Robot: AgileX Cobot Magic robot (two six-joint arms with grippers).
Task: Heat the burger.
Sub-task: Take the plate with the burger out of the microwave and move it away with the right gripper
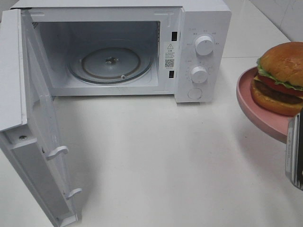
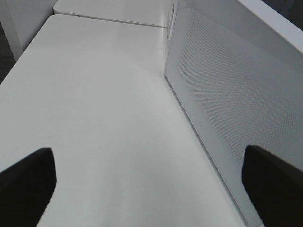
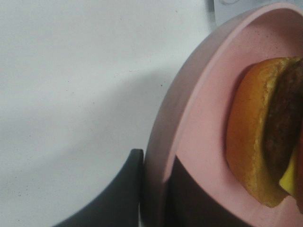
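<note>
The burger (image 1: 281, 78), with a golden-brown bun, lettuce, tomato and a dark patty, sits on a round pink plate (image 1: 255, 109) at the right edge of the exterior view, raised above the table. My right gripper (image 1: 294, 151) is shut on the plate's near rim. In the right wrist view its fingers (image 3: 118, 198) pinch the rim (image 3: 189, 118), with the burger (image 3: 251, 142) just beyond. The white microwave (image 1: 203, 28) stands open and its glass turntable (image 1: 111, 64) is bare. My left gripper (image 2: 151, 189) is open and empty over the table beside the door.
The microwave door (image 1: 28, 142) swings out toward the front left; its perforated panel (image 2: 236, 94) fills one side of the left wrist view. The white table (image 1: 165, 156) lies in front of the microwave. Two knobs (image 1: 203, 45) are on the microwave's right panel.
</note>
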